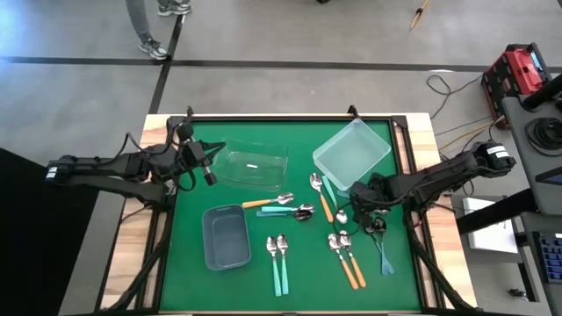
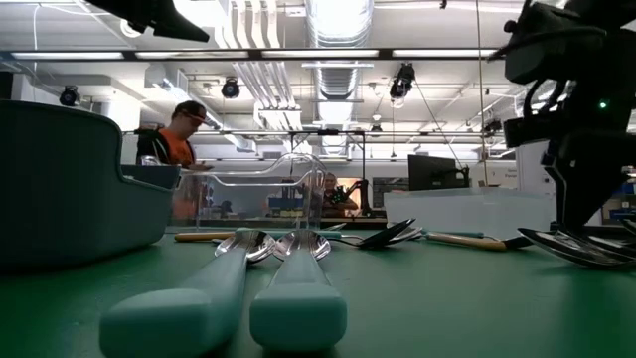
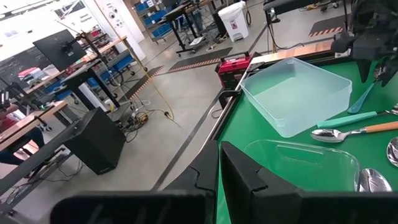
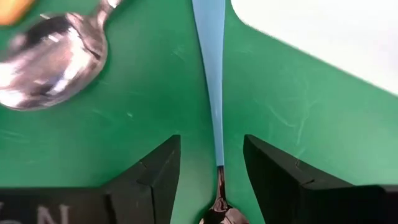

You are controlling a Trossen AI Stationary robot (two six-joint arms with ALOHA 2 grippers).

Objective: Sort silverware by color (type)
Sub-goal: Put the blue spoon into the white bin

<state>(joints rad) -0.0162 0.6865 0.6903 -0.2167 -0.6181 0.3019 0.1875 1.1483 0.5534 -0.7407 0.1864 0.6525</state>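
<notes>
Spoons with shiny bowls lie on the green mat: two teal-handled [image 1: 277, 263], two orange-handled [image 1: 349, 261], darker blue ones [image 1: 384, 250], and an orange [image 1: 263, 203] and a teal one [image 1: 290, 211] at mid-table. My right gripper [image 1: 358, 209] is open, low over the mat beside the white bin. Its fingers [image 4: 155, 177] stand on either side of a light-blue-handled spoon [image 4: 210, 74], at its neck, without touching it. My left gripper [image 1: 211, 162] is shut and empty, raised at the left end of the clear bin [image 1: 252, 167].
A grey bin [image 1: 226, 237] stands at the near left, and a white translucent bin [image 1: 353, 152] at the far right. A teal-handled spoon's bowl [image 4: 50, 59] lies close beside my right gripper. People stand in the room beyond the table [image 2: 179, 134].
</notes>
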